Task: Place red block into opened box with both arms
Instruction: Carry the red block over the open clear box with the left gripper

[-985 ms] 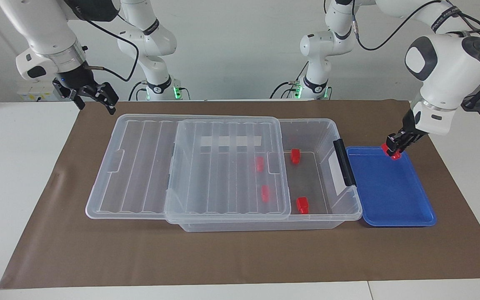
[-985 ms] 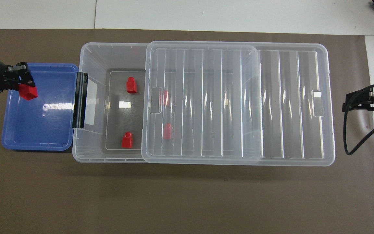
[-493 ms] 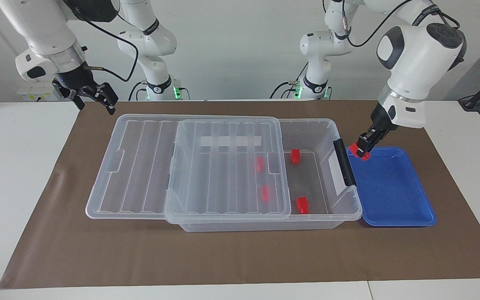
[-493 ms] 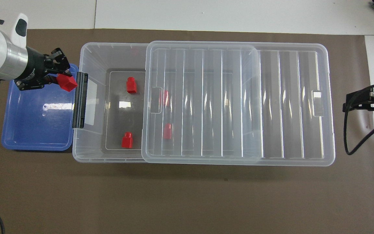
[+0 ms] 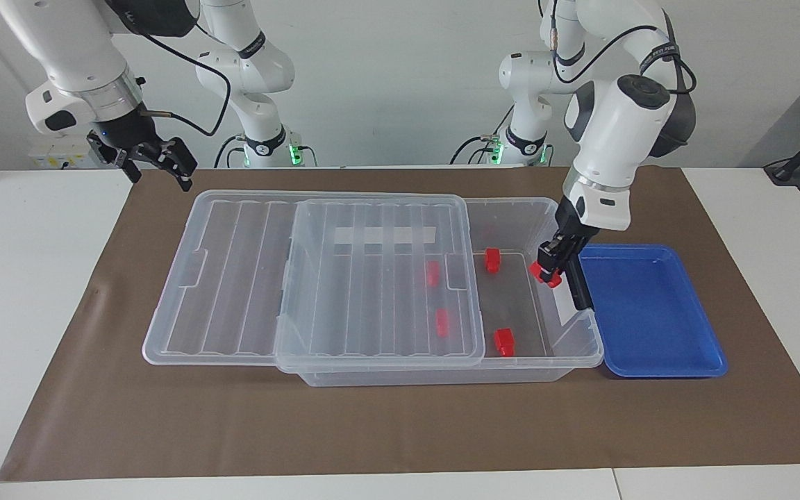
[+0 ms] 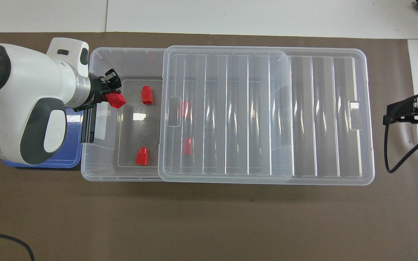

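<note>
Left gripper [image 5: 551, 272] clenched on red block [image 5: 542, 276], held over the box's [image 5: 511, 208] uncovered end, at 9 o'clock in the overhead view. Lid [image 5: 372, 278] covers the rest. Right gripper [image 5: 157, 163] waits, fingers spread, over the mat [image 5: 400, 430] at 3 o'clock.

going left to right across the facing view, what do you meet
right end effector → slid-back lid → open end of the box → red block held by the left end effector → blue tray

Overhead, the left arm [image 6: 24, 105] hides most of the blue tray [image 6: 67, 161]; the lid [image 6: 230, 112] blurs two blocks [image 6: 187, 146] beneath.
</note>
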Controlling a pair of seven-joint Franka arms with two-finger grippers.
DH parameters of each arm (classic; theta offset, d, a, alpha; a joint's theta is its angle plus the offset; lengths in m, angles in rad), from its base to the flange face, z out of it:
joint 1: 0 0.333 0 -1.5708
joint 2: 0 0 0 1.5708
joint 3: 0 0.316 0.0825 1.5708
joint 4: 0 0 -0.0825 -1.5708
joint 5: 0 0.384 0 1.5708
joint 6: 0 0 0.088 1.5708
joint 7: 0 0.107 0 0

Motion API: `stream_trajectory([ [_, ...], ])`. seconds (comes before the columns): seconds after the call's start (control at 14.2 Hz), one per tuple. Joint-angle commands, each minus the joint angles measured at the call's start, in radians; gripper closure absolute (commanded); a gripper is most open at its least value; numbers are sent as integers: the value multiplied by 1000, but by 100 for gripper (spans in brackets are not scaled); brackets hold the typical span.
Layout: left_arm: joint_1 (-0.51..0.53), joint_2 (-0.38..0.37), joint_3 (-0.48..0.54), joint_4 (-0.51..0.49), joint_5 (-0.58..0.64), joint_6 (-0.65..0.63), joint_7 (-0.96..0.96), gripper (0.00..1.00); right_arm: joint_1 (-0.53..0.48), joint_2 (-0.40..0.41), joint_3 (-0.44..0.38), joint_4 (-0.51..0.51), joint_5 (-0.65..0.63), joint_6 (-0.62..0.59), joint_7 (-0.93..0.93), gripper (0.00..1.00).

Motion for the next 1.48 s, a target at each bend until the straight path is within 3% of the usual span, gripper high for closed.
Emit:
stream_trajectory([
  [0.0, -49, -36, 16, -93, 71, 39, 2, 94, -17, -19, 5, -24, 22, 12, -32, 0],
  [0.21, -81, -36, 16, -179, 118, 104, 13, 94, -17, -19, 5, -24, 22, 12, -32, 0],
  [0.56, -83, 4, 15, -189, 131, 118, 89, 94, -17, -19, 5, -24, 22, 13, -31, 0],
  [0.7, -103, 63, 16, -193, 136, 165, 106, 94, -17, -19, 5, -24, 22, 24, -29, 0],
  [0.91, -124, 145, 16, -190, 238, 205, 106, 92, -17, -19, 5, -24, 22, 22, -31, 0],
  [1.41, -121, 151, 15, -193, 243, 236, 100, 87, -17, -19, 5, -25, 22, 25, -28, 0],
])
